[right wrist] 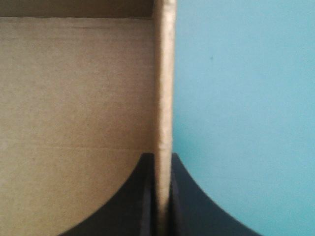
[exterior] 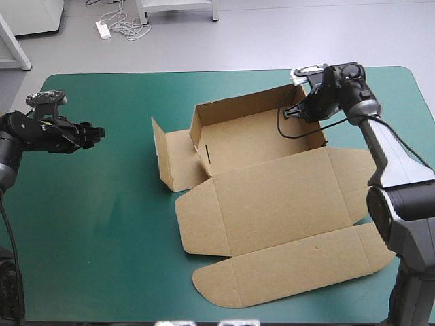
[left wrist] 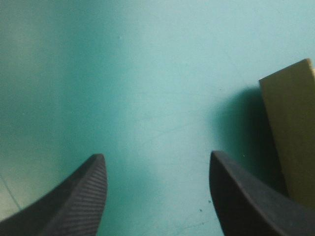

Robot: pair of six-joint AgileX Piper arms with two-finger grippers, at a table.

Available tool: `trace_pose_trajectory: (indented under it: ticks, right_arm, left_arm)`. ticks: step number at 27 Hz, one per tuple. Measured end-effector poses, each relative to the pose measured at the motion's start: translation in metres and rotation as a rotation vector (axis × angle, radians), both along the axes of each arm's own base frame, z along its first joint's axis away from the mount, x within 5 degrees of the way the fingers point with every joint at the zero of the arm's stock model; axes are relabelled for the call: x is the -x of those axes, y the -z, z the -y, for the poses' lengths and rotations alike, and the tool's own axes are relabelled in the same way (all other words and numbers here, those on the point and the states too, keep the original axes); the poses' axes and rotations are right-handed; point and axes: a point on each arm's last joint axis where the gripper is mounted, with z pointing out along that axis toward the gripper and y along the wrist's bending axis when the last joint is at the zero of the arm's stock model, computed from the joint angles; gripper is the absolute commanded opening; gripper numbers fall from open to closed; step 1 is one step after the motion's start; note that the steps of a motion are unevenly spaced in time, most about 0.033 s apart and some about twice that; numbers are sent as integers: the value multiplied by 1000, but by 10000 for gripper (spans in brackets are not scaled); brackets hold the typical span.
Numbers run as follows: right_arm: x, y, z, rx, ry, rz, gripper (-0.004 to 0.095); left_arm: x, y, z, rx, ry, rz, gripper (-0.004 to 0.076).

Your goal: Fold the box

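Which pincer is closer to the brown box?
Right. The right pincer grips a raised wall of the box; the left pincer hangs open over the teal-green cover, well apart.

A teal-green cover (exterior: 102,224) lies smooth and flat over the tabletop (exterior: 399,79), reaching its rounded corners. Beyond the far edge is pale grey floor (exterior: 272,37), where a white plastic power strip (exterior: 103,29) lies just beside a loose coil of pale cable (exterior: 128,26). A white furniture leg (exterior: 215,10) stands on that floor, farther along.

readable marks | none are showing | box (exterior: 272,197) and surface (exterior: 102,224) are bearing no legible text, labels or numbers
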Motion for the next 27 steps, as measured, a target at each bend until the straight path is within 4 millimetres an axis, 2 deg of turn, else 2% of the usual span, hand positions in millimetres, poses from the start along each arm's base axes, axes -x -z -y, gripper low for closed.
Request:
trace_pose_trajectory:
  ticks: [5, 9, 12, 19, 23, 27]
  right_arm:
    - [20, -63, 38, -103, 16, 181, -19]
    - [32, -89, 47, -235, -12, 255, -19]
    - [41, -107, 47, -310, -47, 308, -19]
    - [54, -128, 43, -356, -92, 366, -19]
    - [57, -134, 40, -383, -117, 379, -19]
    - [57, -136, 37, -414, -136, 382, -19]
  left_arm:
    - [-1, 11, -2, -22, -5, 18, 438]
    - [-4, 19, 0, 9, -3, 16, 438]
    - [-11, 28, 4, 64, 28, 15, 438]
    - [-31, 50, 10, 180, 70, 19, 438]
    - [-41, 63, 13, 249, 95, 27, 438]
    - [-50, 68, 24, 411, 148, 72, 416]
